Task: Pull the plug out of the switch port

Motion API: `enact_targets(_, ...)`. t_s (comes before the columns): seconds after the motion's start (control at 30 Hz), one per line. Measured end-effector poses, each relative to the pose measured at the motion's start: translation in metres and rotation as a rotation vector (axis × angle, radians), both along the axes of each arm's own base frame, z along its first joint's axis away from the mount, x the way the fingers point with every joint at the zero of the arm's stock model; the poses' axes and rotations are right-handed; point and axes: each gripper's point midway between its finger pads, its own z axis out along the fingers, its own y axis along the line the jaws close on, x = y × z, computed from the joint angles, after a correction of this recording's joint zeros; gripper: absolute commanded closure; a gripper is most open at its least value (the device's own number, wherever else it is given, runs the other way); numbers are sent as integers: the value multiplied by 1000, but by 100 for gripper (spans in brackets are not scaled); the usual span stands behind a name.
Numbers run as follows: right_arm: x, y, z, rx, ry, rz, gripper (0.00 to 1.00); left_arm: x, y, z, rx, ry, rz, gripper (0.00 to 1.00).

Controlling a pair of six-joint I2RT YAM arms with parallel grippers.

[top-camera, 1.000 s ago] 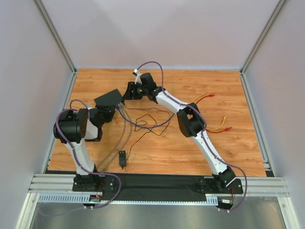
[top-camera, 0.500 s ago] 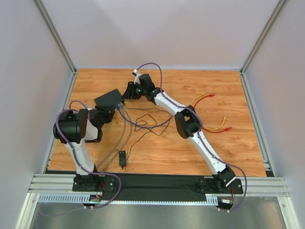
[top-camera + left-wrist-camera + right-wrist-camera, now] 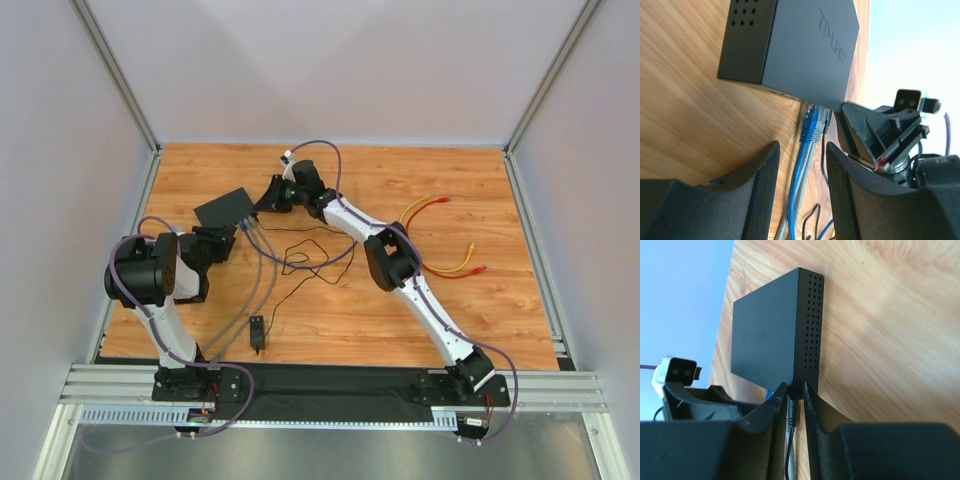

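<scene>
the left gripper (image 3: 801,167) stands open, a blue cable (image 3: 808,129) running loose through the gap. beyond it the switch (image 3: 225,208) lies flat at the table's (image 3: 450,320) far left, "tp-link" embossed on top. the right gripper (image 3: 793,388) is pinched on a black plug (image 3: 791,415) at the switch's corner; where the plug enters is hidden.

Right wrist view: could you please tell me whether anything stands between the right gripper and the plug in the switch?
Nothing visible does. The right gripper straddles the black plug at a corner of the switch.
</scene>
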Motion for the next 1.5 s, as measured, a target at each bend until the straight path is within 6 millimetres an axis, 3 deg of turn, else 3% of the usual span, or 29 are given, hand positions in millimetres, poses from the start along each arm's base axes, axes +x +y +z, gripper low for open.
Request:
enact_targets(0.17, -13, -1, 0, 25, 74, 9, 86, 0, 2, 0, -5, -1, -1, 49)
enact_targets(0.43, -51, 0, -13, 11, 176, 65, 86, -1, 5, 0, -11, -1, -4, 50)
enact_targets(0.83, -88, -8, -14, -41, 193, 160, 85, -2, 7, -1, -19, 1, -14, 50)
enact_targets(1.0, -91, -6, -14, -45, 176, 175, 78, -2, 7, -1, -19, 1, -15, 50)
enact_targets(1.03, -92, -6, -13, -44, 175, 178, 69, -2, 7, -1, -19, 1, -16, 50)
enact_targets(1.2, -91, -7, -4, -52, 141, 191, 50, -2, 7, -1, -20, 1, -18, 50)
enact_targets(1.37, -83, -11, 1, -81, 101, 183, 52, -2, 6, -1, -20, 1, -19, 50)
enact_targets(1.5, -61, -15, 6, -79, 77, 157, 58, -2, 7, -1, -20, 1, -19, 50)
